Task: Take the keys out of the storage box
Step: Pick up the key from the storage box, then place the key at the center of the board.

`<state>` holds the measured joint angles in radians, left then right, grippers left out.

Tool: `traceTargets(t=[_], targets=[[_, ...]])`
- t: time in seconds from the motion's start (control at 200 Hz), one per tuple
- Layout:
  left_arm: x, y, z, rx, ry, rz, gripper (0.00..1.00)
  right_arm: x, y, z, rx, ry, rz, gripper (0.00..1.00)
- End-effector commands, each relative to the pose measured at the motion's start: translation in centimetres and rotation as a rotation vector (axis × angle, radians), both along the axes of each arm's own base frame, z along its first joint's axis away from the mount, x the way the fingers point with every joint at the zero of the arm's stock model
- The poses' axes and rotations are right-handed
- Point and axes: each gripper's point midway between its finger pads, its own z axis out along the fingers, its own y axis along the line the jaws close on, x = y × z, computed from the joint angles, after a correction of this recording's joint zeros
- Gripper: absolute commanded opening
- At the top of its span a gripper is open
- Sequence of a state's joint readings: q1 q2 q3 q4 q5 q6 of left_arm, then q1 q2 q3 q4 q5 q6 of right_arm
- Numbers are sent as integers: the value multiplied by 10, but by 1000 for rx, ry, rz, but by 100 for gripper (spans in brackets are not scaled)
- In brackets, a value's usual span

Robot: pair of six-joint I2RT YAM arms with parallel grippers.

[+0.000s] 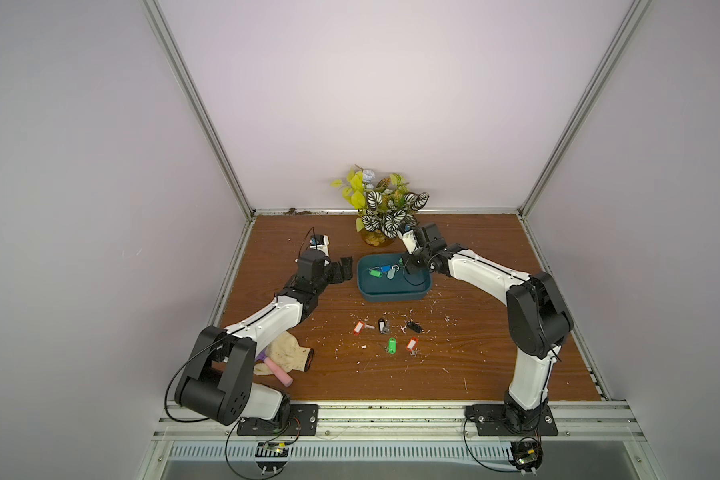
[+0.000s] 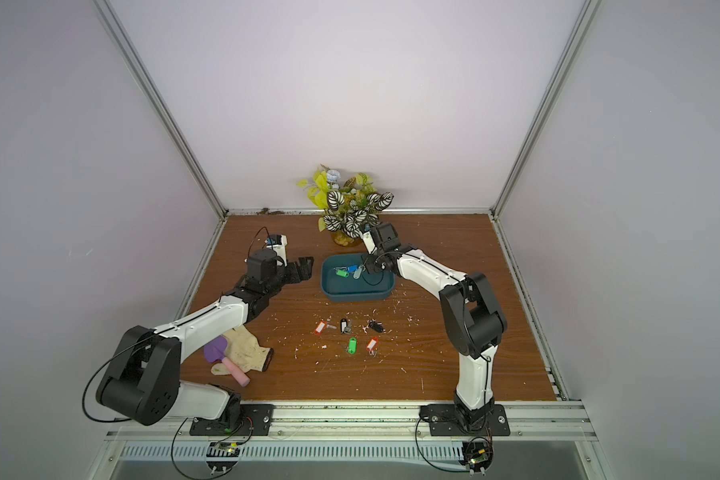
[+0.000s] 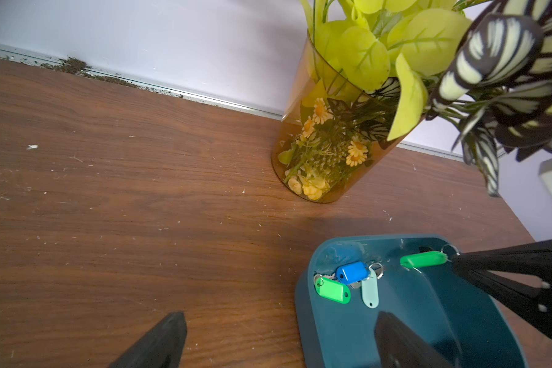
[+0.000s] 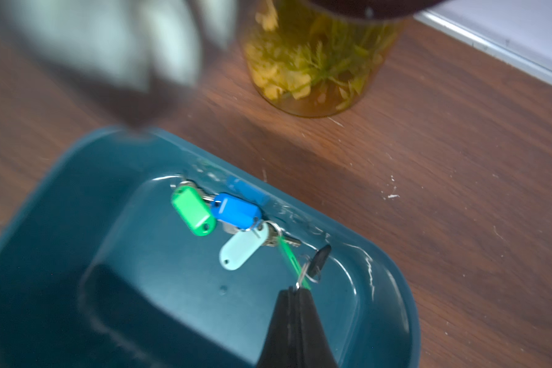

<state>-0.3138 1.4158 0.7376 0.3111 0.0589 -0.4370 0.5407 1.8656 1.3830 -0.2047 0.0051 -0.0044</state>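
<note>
The storage box (image 1: 391,297) is a dark-teal tray in front of the plant, seen in both top views (image 2: 356,297). Inside it lie three keys close together, with a green tag (image 4: 193,210), a blue tag (image 4: 236,210) and a pale tag (image 4: 241,250). My right gripper (image 4: 295,291) reaches into the box and is shut on the ring of another green-tagged key (image 3: 423,259). My left gripper (image 3: 281,315) stands open just left of the box (image 1: 346,270), holding nothing. Several keys lie on the table before the box, among them an orange-red one (image 1: 358,327), a black one (image 1: 381,325) and a green one (image 1: 391,345).
A leafy plant in a yellowish pot (image 1: 385,208) stands right behind the box, close over my right wrist. A soiled glove (image 1: 287,353) and a pink-handled trowel (image 1: 278,370) lie by my left arm. White flecks of debris are scattered over the wooden table (image 1: 495,353).
</note>
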Motion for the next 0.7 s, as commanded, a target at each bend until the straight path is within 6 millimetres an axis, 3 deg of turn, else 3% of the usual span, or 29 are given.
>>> traceTargets(t=[0.0, 0.165, 0.315, 0.42, 0.525, 0.696], targets=[[3, -5, 21, -21, -56, -45, 96, -14, 8, 36, 96, -50, 75, 0], [-2, -14, 30, -61, -96, -95, 96, -63, 17, 66, 208, -82, 253, 0], [-8, -25, 37, -86, -125, -138, 96, -117, 5, 80, 286, -76, 320, 0], [-13, -35, 40, -85, -136, -165, 97, -155, -3, 76, 305, -43, 298, 0], [-19, -45, 44, -84, -151, -184, 99, -195, 8, 69, 313, -5, 281, 0], [-28, -53, 51, -90, -172, -206, 98, -242, -1, 31, 316, 150, 185, 0]])
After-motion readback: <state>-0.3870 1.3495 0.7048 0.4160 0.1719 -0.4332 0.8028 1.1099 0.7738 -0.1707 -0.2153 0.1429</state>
